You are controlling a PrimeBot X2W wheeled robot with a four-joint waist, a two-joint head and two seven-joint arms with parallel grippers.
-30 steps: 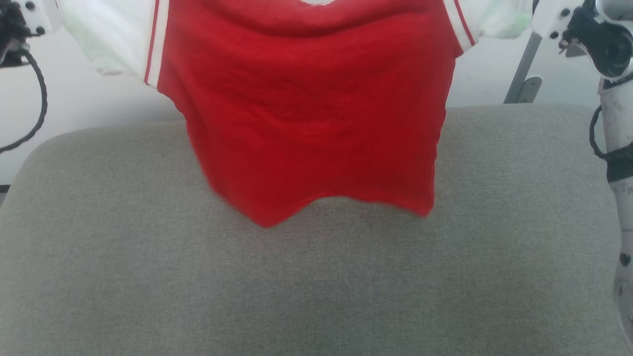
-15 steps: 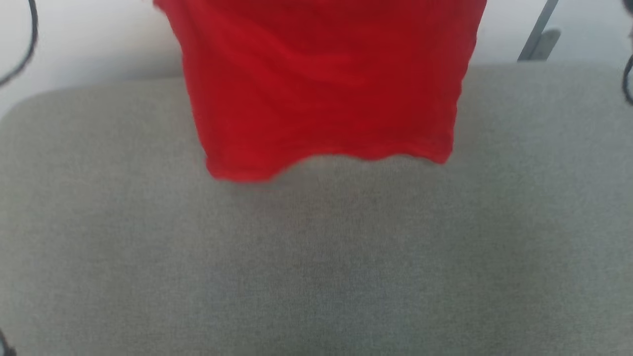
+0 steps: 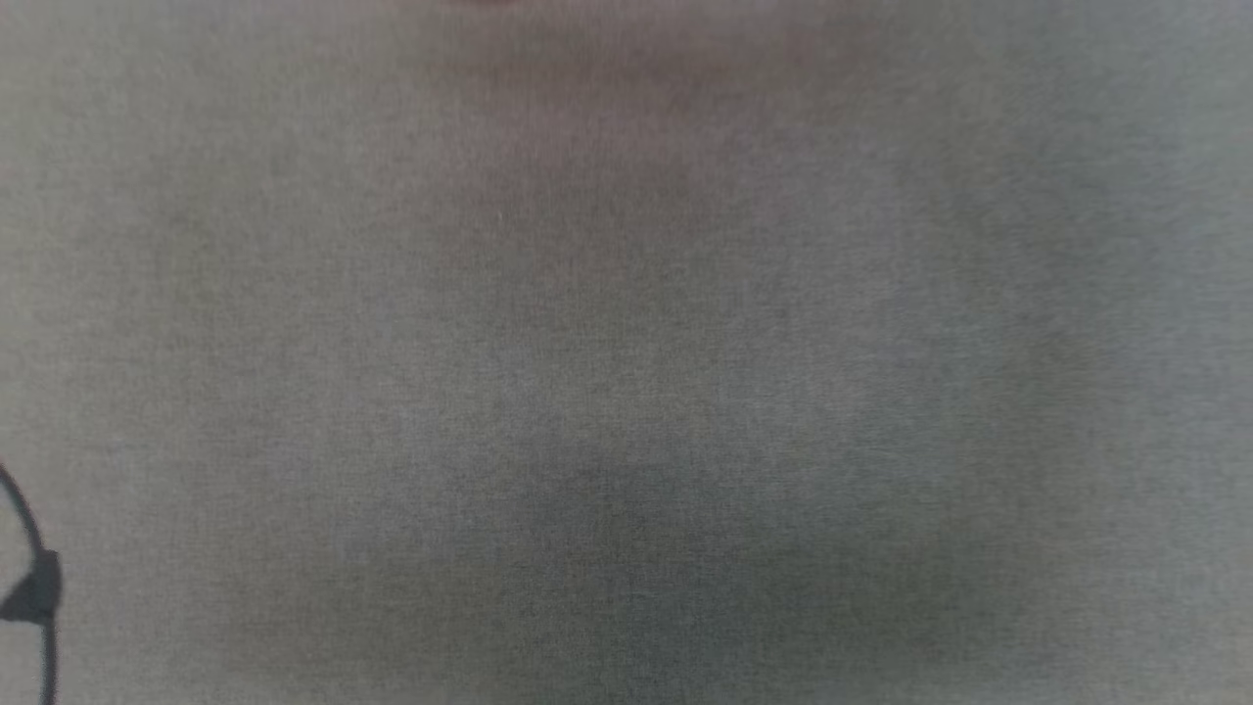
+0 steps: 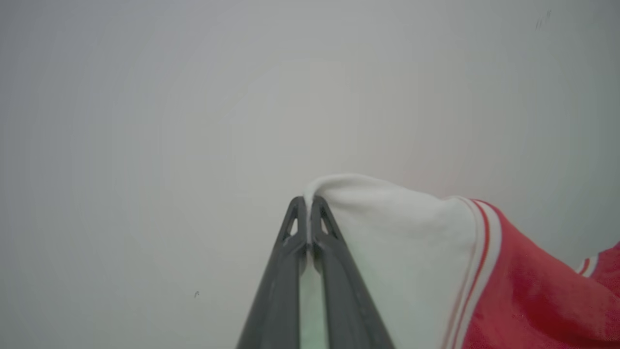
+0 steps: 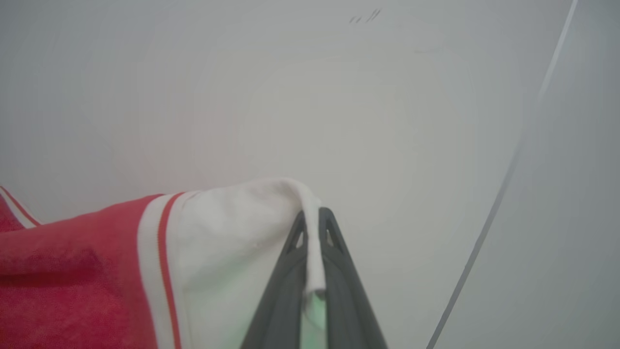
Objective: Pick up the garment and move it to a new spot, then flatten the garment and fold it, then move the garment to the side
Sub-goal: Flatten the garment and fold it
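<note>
One big grey cloth surface (image 3: 626, 392) lies under the head cam: woven texture, blurry, w/ a faint reddish tint near the top edge. I can't tell from this whether it's a table or a cushion.

Next in size is a pale blank wall (image 4: 145, 121), the backdrop in both wrist cams.

The garment (image 4: 533, 300) is held up in front of that wall, spanning between my two claws. Its red body runs off to the right in the left wrist cam and off to the left in the right wrist cam. Each end has a white panel, w/ striped trim (image 4: 484, 252) in red and white where panel meets body.

Left claw (image 4: 308, 201) is clenched on a fold of the white panel, tips pressed together, cloth humping over them.

Right claw (image 5: 312, 213) is clamped on the other white panel, w/ a narrow strip of white squeezed btwn the fingers and trailing down the gap.

Smaller bits:
- A dark cable (image 3: 39, 587) w/ a dark lump on it curves along the lower left of the head cam.
- A thin grey line (image 5: 503, 184) slants down the wall in the right wrist cam.
- A few tiny dark marks (image 5: 363, 17) sit near that view's top.
</note>
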